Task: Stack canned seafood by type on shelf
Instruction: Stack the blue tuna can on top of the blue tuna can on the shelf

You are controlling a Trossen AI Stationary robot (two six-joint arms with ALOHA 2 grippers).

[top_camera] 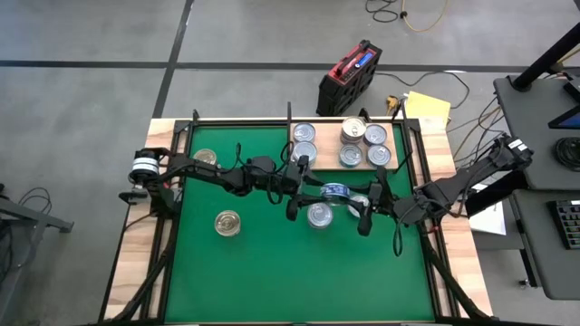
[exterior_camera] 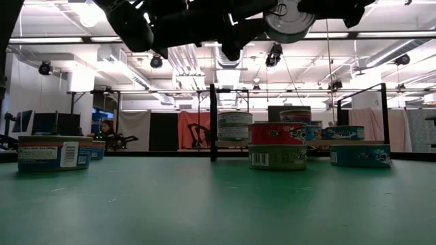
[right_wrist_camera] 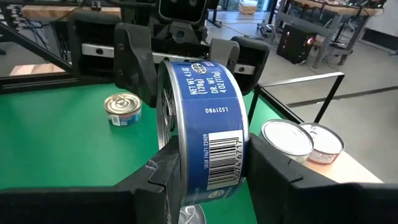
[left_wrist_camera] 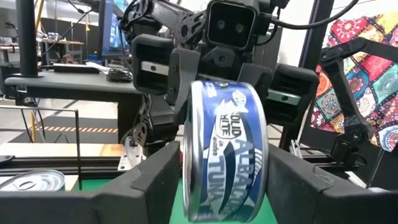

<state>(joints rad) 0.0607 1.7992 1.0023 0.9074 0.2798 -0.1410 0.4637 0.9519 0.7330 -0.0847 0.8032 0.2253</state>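
Observation:
A blue-walled tuna can hangs on edge above the green mat, between both grippers. My right gripper reaches in from the table's right and is shut on it. My left gripper comes from the table's left, open, with one finger close beside each flat face of the can. The pale wooden shelf lies at the mat's far right and bears several cans. Another silvery can rests on the mat just below the held one. My right gripper pinches the can by its two flat faces, one finger on the lid side and one on the opposite face. The fingers come about level from the table's right. The can stands on edge, its barcode wall toward the wrist, lifted clear of the mat. My left gripper's fingers stand against the same two faces from the left. Whether they touch the can I cannot tell.
Loose cans lie on the mat at the left and far left. On the mat a red can is stacked on another. Black frame posts stand along the mat's far edge. The mat's near half is free room.

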